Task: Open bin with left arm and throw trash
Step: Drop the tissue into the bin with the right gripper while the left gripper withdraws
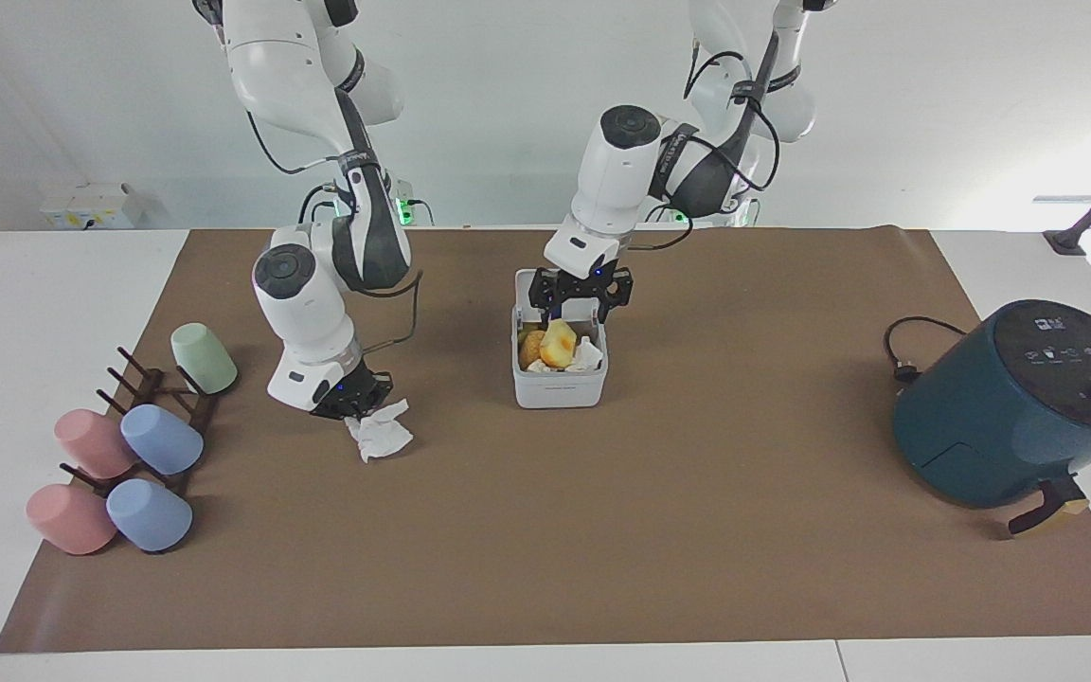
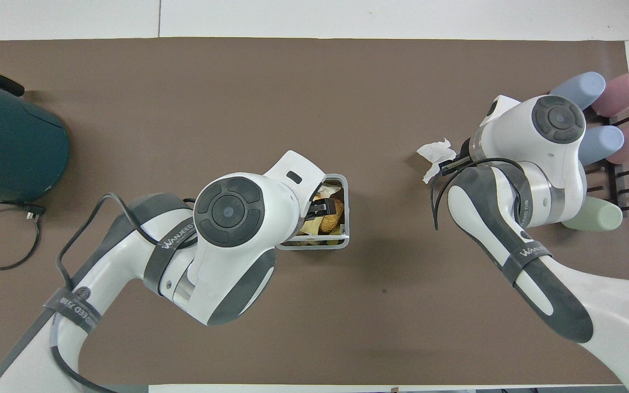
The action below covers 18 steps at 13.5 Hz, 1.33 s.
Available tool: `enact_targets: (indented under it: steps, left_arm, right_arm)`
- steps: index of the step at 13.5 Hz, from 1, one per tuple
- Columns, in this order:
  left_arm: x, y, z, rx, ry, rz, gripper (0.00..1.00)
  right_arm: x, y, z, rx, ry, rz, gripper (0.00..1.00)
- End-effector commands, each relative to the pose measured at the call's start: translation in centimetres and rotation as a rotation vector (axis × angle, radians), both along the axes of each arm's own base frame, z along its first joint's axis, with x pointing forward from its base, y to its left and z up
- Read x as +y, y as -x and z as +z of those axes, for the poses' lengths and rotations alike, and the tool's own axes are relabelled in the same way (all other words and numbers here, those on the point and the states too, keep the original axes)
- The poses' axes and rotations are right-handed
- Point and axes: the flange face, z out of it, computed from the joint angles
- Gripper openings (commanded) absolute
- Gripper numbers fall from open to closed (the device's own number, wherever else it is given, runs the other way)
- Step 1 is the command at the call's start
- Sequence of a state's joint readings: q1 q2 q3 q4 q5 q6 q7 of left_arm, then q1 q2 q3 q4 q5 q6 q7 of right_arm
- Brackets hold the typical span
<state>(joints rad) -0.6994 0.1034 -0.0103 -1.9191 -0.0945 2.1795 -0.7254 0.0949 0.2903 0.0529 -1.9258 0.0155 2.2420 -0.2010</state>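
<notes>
Facing view: the bin (image 1: 559, 371), a pale rounded square box, stands open with a yellow-orange block (image 1: 560, 343) and cream wads inside. The left gripper (image 1: 581, 301) hangs over it, fingers apart and empty. Toward the right arm's end from the bin, the right gripper (image 1: 357, 405) is clamped on a wrinkly white tissue (image 1: 381, 433).

Overhead view: the left arm hides much of the bin (image 2: 343, 218); a brown crumpled wad (image 2: 330, 219) shows inside.

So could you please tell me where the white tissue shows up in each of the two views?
Facing view: the white tissue hangs from the right pincer, beside the cup rack, toward the right arm's end of the mat.
Overhead view: the tissue is right of centre, at the pincer.
Shared landmark: the cup rack beside it in both.
</notes>
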Motion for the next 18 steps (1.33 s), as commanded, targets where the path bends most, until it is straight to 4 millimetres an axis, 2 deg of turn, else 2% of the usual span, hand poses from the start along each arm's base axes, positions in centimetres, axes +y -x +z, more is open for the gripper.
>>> enact_targets:
  steps: [1, 2, 4, 5, 6, 8, 10, 12, 15, 18]
  left_arm:
    - [4.2, -1.0, 3.4, 0.006, -0.004, 0.034, 1.0]
    - [5.8, -1.4, 4.4, 0.006, -0.01, 0.015, 1.0]
    - [11.3, -2.9, 5.9, 0.031, -0.044, -0.027, 1.0]
    - [14.0, -3.6, 6.8, 0.031, -0.051, -0.053, 1.0]
    - [16.7, -4.6, 7.2, 0.031, -0.057, -0.058, 1.0]
    - [21.7, -6.5, 8.1, 0.009, -0.09, -0.076, 1.0]
    - [25.7, -8.1, 9.6, -0.017, -0.146, -0.125, 1.0]
    - [29.7, -9.0, 11.2, -0.017, -0.159, -0.146, 1.0]
    - [35.0, -9.1, 13.7, 0.007, -0.168, -0.174, 1.0]
    - [36.2, -8.9, 15.5, 0.021, -0.168, -0.171, 1.0]
  right_arm:
    - [2.8, -0.7, 5.7, 0.039, -0.098, -0.066, 0.0]
    - [4.0, -0.7, 8.1, 0.057, -0.135, -0.124, 0.0]
    - [9.2, 0.2, 12.5, 0.091, -0.15, -0.218, 0.0]
    - [11.6, 0.9, 13.9, 0.107, -0.151, -0.26, 0.0]
    - [14.2, 1.8, 14.9, 0.123, -0.152, -0.315, 0.0]
    - [20.4, 4.5, 15.4, 0.143, -0.16, -0.432, 0.0]
    - [24.3, 6.5, 15.7, 0.133, -0.18, -0.522, 0.0]
    - [25.7, 8.4, 14.5, 0.127, -0.179, -0.515, 0.0]
    - [25.7, 11.1, 10.7, 0.082, -0.229, -0.525, 0.0]
    - [25.9, 11.4, 10.0, 0.078, -0.238, -0.535, 0.0]
